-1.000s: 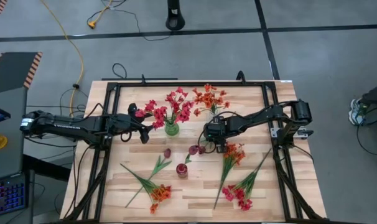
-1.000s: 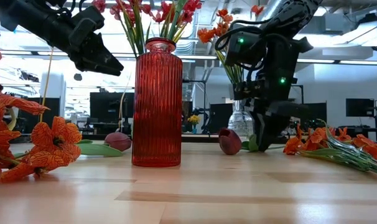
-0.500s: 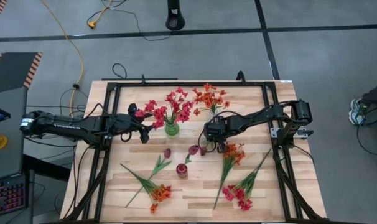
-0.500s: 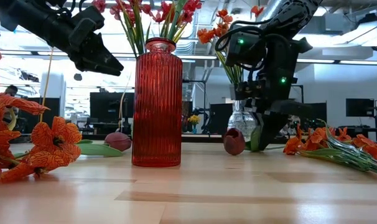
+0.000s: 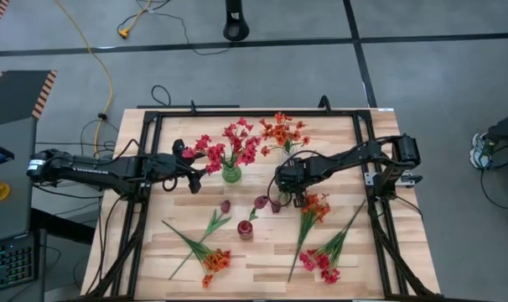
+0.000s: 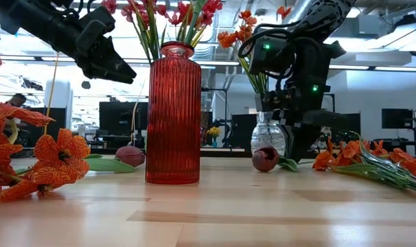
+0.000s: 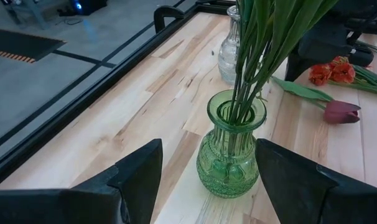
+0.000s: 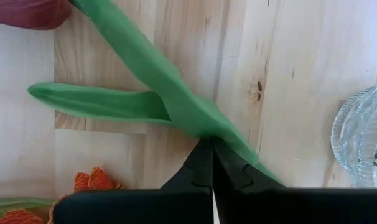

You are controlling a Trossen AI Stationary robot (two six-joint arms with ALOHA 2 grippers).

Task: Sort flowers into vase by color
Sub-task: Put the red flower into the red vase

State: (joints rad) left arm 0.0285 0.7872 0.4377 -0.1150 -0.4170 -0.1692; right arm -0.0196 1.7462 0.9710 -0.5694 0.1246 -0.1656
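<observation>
A maroon tulip-like flower (image 5: pixel 261 201) lies mid-table, its bud (image 6: pixel 265 159) on the wood. My right gripper (image 5: pixel 292 198) stands over its green stalk, shut on it. Pinkish-red flowers (image 5: pixel 233 143) stand in a green vase (image 7: pixel 229 149). Orange flowers (image 5: pixel 281 130) stand in a clear vase (image 8: pixel 363 143). A red vase (image 6: pixel 172 113) stands nearer the front edge. My left gripper (image 5: pixel 197 178) hovers open just left of the green vase, touching nothing. My right gripper pinches the tulip's green stalk (image 8: pixel 201 127) between its two fingertips, where a leaf branches off. The fingers come from above, pointing down, and lie across the stalk. The bud end rests on the table to the gripper's left.
A second maroon tulip (image 5: pixel 225 205) lies left of the held one. Loose orange stems (image 5: pixel 212 258) (image 5: pixel 313 206) and a pinkish-red stem (image 5: pixel 321 262) lie toward the near edge. A black frame (image 5: pixel 145 126) borders the table.
My right gripper has shut on the tulip's stalk. The bud has tipped and slid a little along the table toward the gripper.
</observation>
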